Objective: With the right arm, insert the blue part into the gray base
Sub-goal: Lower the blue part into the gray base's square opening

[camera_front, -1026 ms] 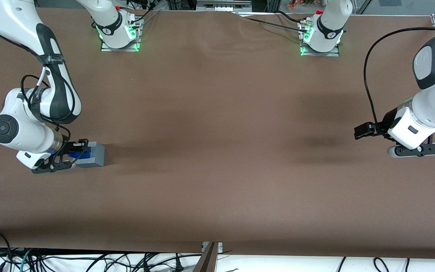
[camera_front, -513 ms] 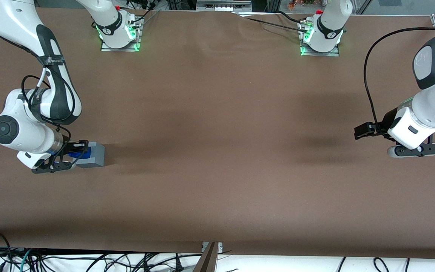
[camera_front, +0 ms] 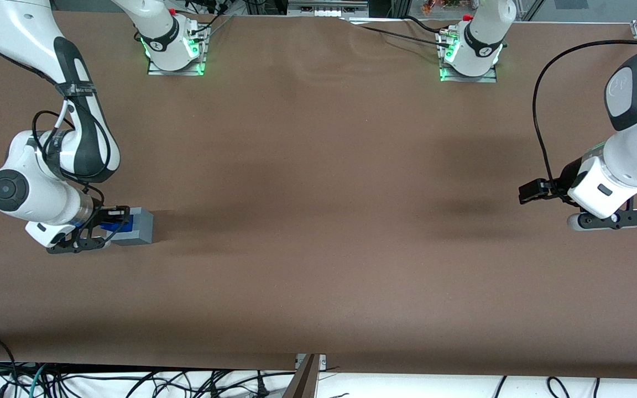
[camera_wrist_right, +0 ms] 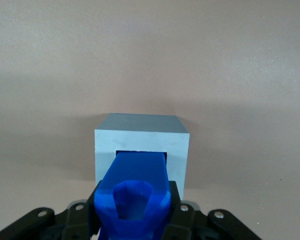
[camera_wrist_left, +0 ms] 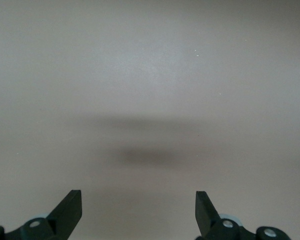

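The gripper (camera_wrist_right: 134, 220) squeezes the smooth blue part (camera_wrist_right: 134, 192), whose tip sits in the square hole of the gray base (camera_wrist_right: 141, 137) on the brown desk (camera_front: 318, 221).

Mostly just a big brown table cover (camera_front: 318, 221), with a soft wrinkle (camera_front: 324, 77) up near 12 o'clock. Two metal mounting plates glowing green sit at about 11 (camera_front: 175, 67) and 1 (camera_front: 469, 76). Along the 6 o'clock edge there's a white strip with a tangle of black cables (camera_front: 130, 381) and a grey metal post (camera_front: 306, 378) poking up dead centre. Other landmarks: the gripper (camera_front: 107, 225) pinching the blue part (camera_front: 115, 225) around 8 o'clock and a second robot arm around 3.
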Controlling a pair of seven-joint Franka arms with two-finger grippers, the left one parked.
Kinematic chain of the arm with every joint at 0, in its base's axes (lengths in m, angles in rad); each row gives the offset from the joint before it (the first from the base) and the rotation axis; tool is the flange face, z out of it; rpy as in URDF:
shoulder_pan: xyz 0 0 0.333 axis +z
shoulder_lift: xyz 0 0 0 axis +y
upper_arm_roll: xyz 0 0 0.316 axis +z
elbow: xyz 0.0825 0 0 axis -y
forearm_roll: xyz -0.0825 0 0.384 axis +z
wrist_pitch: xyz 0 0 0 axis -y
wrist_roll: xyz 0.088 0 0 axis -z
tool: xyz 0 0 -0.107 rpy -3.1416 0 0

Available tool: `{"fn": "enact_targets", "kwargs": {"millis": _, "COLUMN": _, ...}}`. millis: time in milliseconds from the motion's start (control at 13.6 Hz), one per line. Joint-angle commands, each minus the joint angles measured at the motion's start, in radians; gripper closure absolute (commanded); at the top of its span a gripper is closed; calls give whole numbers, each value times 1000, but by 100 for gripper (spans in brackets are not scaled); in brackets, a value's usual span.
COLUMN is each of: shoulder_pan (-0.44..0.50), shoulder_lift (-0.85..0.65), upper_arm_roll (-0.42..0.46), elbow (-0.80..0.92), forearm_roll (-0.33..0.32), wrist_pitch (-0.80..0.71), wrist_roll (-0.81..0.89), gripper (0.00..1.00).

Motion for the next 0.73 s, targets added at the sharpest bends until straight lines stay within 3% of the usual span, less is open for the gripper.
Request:
{"fn": "enact_targets", "kwargs": {"millis": 0, "shoulder_pan": -8, "shoulder_lift": 2, "upper_arm_roll": 5, "elbow": 3, "forearm_roll": 10, "wrist_pitch": 9, "wrist_roll": 8, "gripper": 88}}
{"fn": "enact_targets", "kwargs": {"millis": 73, "shoulder_pan": -8, "shoulder_lift": 2, "upper_arm_roll": 5, "elbow": 3, "forearm_roll": 10, "wrist_pitch": 9, "wrist_roll": 8, "gripper": 86}}
{"fn": "enact_targets", "kwargs": {"millis": 147, "shoulder_pan": -8, "shoulder_lift": 2, "upper_arm_roll": 5, "elbow": 3, "forearm_roll": 10, "wrist_pitch": 9, "wrist_roll": 8, "gripper": 59}}
{"fn": "enact_targets", "kwargs": {"millis": 220, "shoulder_pan": -8, "shoulder_lift": 2, "upper_arm_roll": 5, "elbow": 3, "forearm_roll": 11, "wrist_pitch": 9, "wrist_roll": 10, "gripper": 1}}
{"fn": "enact_targets", "kwargs": {"millis": 660, "shoulder_pan": -8, "shoulder_lift": -10, "upper_arm_roll": 5, "elbow": 4, "forearm_roll": 11, "wrist_pitch": -4, "wrist_roll": 7, "gripper": 1}}
